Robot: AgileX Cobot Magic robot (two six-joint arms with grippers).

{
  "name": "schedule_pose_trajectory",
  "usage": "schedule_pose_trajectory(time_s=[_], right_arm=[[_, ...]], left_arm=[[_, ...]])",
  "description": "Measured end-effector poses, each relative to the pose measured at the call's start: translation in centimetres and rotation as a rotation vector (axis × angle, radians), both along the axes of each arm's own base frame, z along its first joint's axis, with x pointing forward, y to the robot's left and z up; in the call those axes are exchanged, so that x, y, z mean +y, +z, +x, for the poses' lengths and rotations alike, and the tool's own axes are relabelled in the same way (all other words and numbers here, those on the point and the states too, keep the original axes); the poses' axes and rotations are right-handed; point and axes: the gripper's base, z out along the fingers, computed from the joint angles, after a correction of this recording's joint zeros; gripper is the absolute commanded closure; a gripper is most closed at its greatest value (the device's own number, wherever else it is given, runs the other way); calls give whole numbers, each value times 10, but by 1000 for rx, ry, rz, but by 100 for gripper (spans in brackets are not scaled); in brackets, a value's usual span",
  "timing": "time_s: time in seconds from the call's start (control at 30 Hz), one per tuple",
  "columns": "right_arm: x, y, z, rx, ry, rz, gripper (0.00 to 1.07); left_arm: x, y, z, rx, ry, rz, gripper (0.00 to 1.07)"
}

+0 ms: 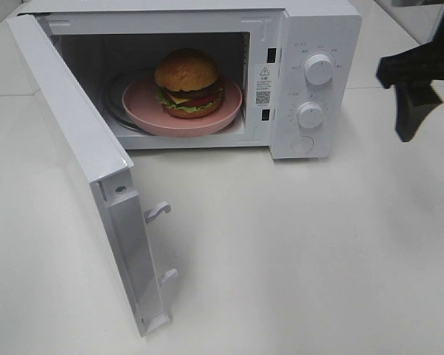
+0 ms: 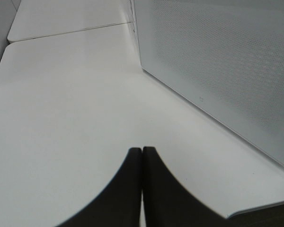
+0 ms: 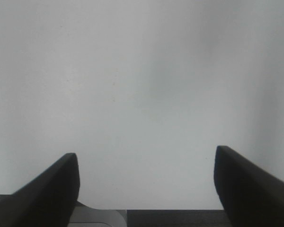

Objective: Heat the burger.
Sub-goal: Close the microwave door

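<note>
The burger [image 1: 189, 81], golden bun over lettuce, cheese and tomato, sits on a pink plate [image 1: 144, 107] inside the white microwave [image 1: 311, 44], whose door [image 1: 81, 163] hangs wide open to the left. My right gripper [image 1: 413, 92] hovers to the right of the microwave, above the table, open and empty; the right wrist view shows its fingers [image 3: 52, 189] spread wide over bare white table. My left gripper [image 2: 142, 156] is shut with nothing in it, close to the perforated outer face of the door [image 2: 217, 66]. It does not show in the exterior view.
Two white dials [image 1: 319, 69] and a round button are on the microwave's front panel. The open door [image 1: 133, 251] juts forward toward the table's front, with two latch hooks on its edge. White table [image 1: 296, 251] spreads in front and to the right.
</note>
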Motion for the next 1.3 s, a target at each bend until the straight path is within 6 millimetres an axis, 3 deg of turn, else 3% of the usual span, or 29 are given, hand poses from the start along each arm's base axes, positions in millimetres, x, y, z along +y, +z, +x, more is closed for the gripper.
schedule_pose_trajectory(time_s=[0.03,0.1,0.13,0.17,0.2,0.27,0.3,0.33,0.43,0.5,0.6,0.67,0.77,0.83,0.93,1.13,1.3], right_arm=[[-13,8,-13,-28,-45,9,33],[-18,13,-22,-45,-57,12,33],[-26,19,-39,-73,-70,16,33],[-26,19,-39,-73,-70,16,33],[-32,26,-58,-108,-74,29,33],[-35,29,-67,-123,-77,34,33],[-40,30,-85,-147,-80,42,33],[-44,30,-103,-170,-88,51,33],[-47,29,-113,-181,-94,57,33],[-56,22,-149,-225,-101,74,33],[-58,20,-158,-239,-101,79,33],[-66,10,-188,-293,-99,96,33],[-68,9,-196,-315,-99,104,33],[-75,3,-222,-404,-96,132,33],[-79,-1,-238,-477,-90,155,33],[-83,-4,-254,-600,-71,191,33],[-83,-17,-274,-739,37,238,33]], left_arm=[[0,0,0,0,0,0,106],[0,0,0,0,0,0,106],[0,0,0,0,0,0,106],[0,0,0,0,0,0,106],[0,0,0,0,0,0,106],[0,0,0,0,0,0,106],[0,0,0,0,0,0,106],[0,0,0,0,0,0,106],[0,0,0,0,0,0,106],[0,0,0,0,0,0,106],[0,0,0,0,0,0,106],[0,0,0,0,0,0,106],[0,0,0,0,0,0,106],[0,0,0,0,0,0,106],[0,0,0,0,0,0,106],[0,0,0,0,0,0,106],[0,0,0,0,0,0,106]])
